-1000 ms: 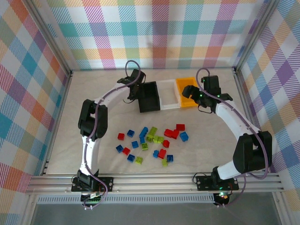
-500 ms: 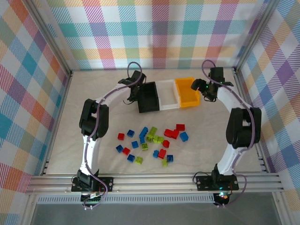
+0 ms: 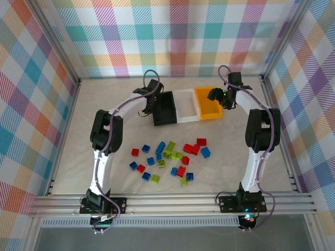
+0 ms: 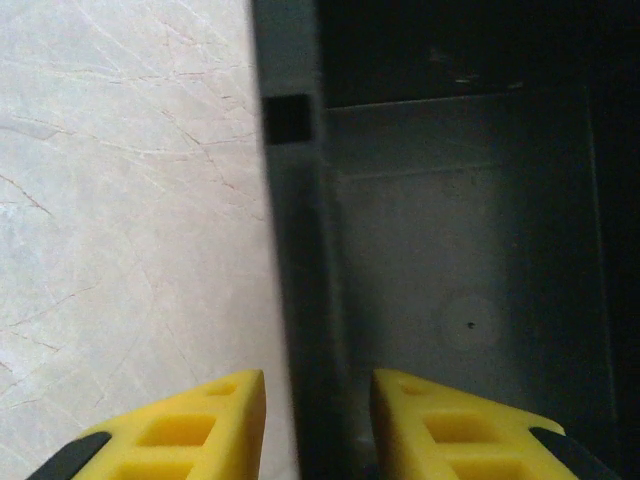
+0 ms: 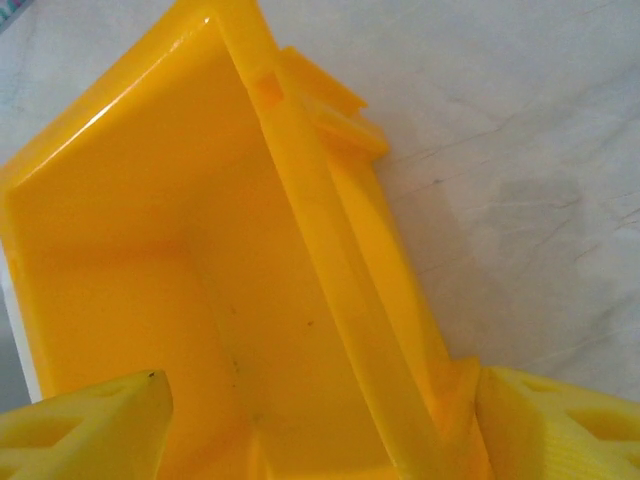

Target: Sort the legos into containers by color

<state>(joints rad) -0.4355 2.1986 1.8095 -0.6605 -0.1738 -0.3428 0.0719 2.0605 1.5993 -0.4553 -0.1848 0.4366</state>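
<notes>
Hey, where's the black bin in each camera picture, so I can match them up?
Top external: black bin sits far centre, left of the white bin, with the left gripper on its left wall.
Left wrist: it takes up the right half, and its left wall runs up from between the yellow fingers.
Shared landmark: the left wall between the gripper's open fingers, with pale marbled table to its left.

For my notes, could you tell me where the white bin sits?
Top view: the white bin sits far-centre, between the black bin and the orange bin.
</notes>
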